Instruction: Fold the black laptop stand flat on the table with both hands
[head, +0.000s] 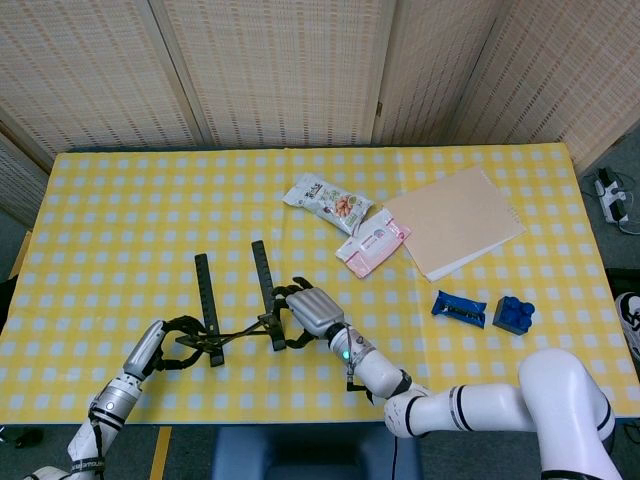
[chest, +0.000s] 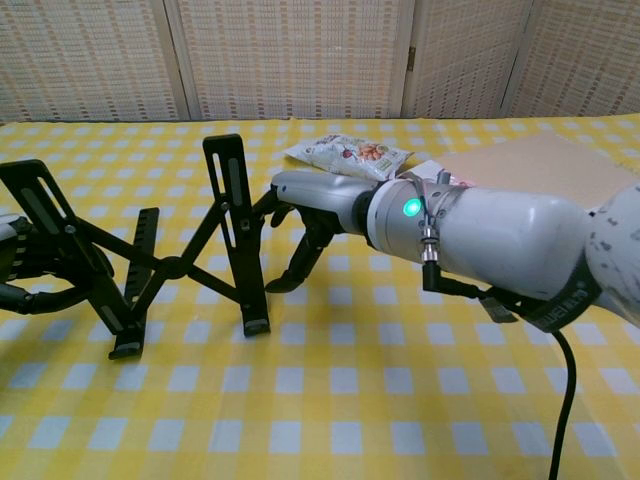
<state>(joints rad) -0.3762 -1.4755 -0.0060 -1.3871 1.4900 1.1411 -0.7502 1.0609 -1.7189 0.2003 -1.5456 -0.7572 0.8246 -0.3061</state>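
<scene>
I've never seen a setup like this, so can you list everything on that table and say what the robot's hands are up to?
Laptop stand: one, black, unfolded, near front-left edge.
Snack bag: one, white, table middle.
Wipes pack: one, pink-white, beside the snack bag.
Folder: one, tan, right of centre.
Blue packet: one, front right.
Toy brick: one, blue, beside the packet.
Tablecloth: yellow-white check.
Left hand: grips the stand's left leg.
Right hand: fingers spread at the stand's right leg.
</scene>
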